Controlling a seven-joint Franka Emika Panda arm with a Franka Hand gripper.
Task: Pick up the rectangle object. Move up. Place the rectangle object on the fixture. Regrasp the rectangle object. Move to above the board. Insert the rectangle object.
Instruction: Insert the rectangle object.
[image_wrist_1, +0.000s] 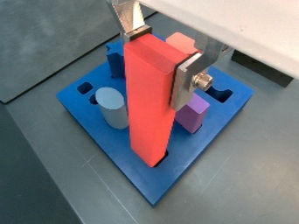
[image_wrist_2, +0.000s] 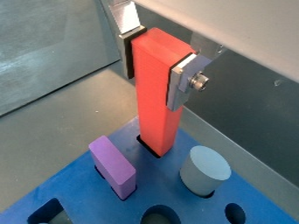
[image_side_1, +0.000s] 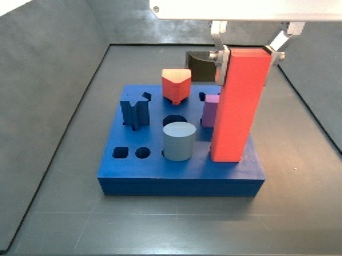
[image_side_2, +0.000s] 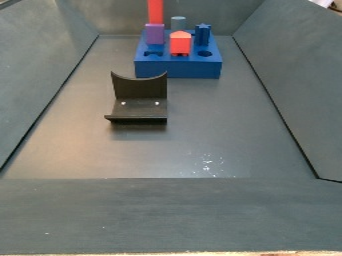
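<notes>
The rectangle object (image_wrist_1: 152, 105) is a long red-orange bar standing upright, with its lower end in a slot of the blue board (image_wrist_1: 128, 171). It shows in both wrist views (image_wrist_2: 158, 96) and both side views (image_side_1: 238, 100) (image_side_2: 155, 10). My gripper (image_wrist_1: 162, 59) is shut on the bar's top end, one silver finger on each side, directly above the board (image_side_1: 174, 180); it shows also in a wrist view (image_wrist_2: 156, 66) and a side view (image_side_1: 250, 45). The dark brown fixture (image_side_2: 138, 97) stands on the floor apart from the board (image_side_2: 181, 68).
On the board stand a grey cylinder (image_side_1: 178, 138), a purple block (image_side_1: 211, 110) right beside the bar, a red-and-cream wedge-topped block (image_side_1: 175, 85) and a blue peg (image_side_1: 135, 108). Open holes (image_side_1: 130, 154) lie near the board's front edge. Dark sloped walls surround the floor.
</notes>
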